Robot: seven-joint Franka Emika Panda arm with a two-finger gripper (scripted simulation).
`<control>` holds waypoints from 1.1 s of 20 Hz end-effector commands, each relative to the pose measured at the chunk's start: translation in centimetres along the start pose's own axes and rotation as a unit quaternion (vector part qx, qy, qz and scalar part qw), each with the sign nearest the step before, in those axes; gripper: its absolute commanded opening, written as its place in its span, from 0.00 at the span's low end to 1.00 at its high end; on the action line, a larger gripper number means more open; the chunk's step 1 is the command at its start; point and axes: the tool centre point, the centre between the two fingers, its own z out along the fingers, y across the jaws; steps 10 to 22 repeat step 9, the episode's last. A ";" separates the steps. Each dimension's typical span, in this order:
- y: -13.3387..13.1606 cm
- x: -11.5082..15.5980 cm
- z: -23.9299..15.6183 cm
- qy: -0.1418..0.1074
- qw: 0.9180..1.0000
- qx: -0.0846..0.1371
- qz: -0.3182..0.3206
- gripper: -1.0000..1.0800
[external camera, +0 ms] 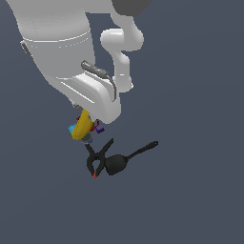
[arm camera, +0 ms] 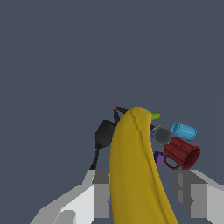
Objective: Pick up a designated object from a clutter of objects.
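Note:
The yellow banana (arm camera: 135, 170) sits between my gripper's (arm camera: 144, 194) two grey fingers (arm camera: 99, 192), which are shut on it. It is raised above the clutter, which looks small and far below in the wrist view. In the exterior view the banana (external camera: 82, 125) hangs under the white hand, and the gripper's fingers are mostly hidden by the arm. Below lie the red mug (arm camera: 181, 152), blue cup (arm camera: 183, 130), purple block (arm camera: 159, 157), black spatula (arm camera: 104, 134) and black clamp (arm camera: 118, 113).
In the exterior view the black clamp (external camera: 97, 158) and the black spatula (external camera: 126, 159) lie just below the held banana. The blue cup (external camera: 72, 129) and purple block (external camera: 99, 128) peek out beside it. A small grey round item (arm camera: 162, 134) lies by the mug.

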 end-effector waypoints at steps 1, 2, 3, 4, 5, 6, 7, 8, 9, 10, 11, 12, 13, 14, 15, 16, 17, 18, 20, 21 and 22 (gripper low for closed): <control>-0.3 0.2 -0.7 0.001 1.000 0.001 0.000 0.00; -0.5 0.2 -0.9 0.001 1.000 0.001 0.000 0.00; -0.6 0.3 -1.0 0.001 1.000 0.001 0.000 0.00; -0.7 0.3 -1.2 0.001 1.000 0.001 0.000 0.00; -0.7 0.3 -1.3 0.001 1.000 0.001 0.000 0.00; -0.8 0.4 -1.4 0.001 1.000 0.001 0.000 0.00; -0.8 0.4 -1.4 0.001 1.000 0.001 0.000 0.00; -0.8 0.4 -1.4 0.001 1.000 0.001 0.000 0.00; -0.8 0.4 -1.4 0.001 1.000 0.001 0.000 0.00; -0.8 0.4 -1.4 0.001 1.000 0.001 0.000 0.00; -0.8 0.4 -1.4 0.001 1.000 0.001 0.000 0.00; -0.8 0.4 -1.4 0.001 1.000 0.001 0.000 0.00; -0.8 0.4 -1.4 0.001 1.000 0.001 0.000 0.00; -0.8 0.4 -1.4 0.001 1.000 0.001 0.000 0.00; -0.8 0.4 -1.4 0.001 1.000 0.001 0.000 0.00; -0.8 0.4 -1.4 0.001 1.000 0.001 0.000 0.00; -0.8 0.4 -1.4 0.001 1.000 0.001 0.000 0.00; -0.8 0.4 -1.4 0.001 1.000 0.001 0.000 0.00; -0.8 0.4 -1.4 0.001 1.000 0.001 0.000 0.00; -0.8 0.4 -1.4 0.001 1.000 0.001 0.000 0.00; -0.8 0.4 -1.4 0.001 1.000 0.001 0.000 0.00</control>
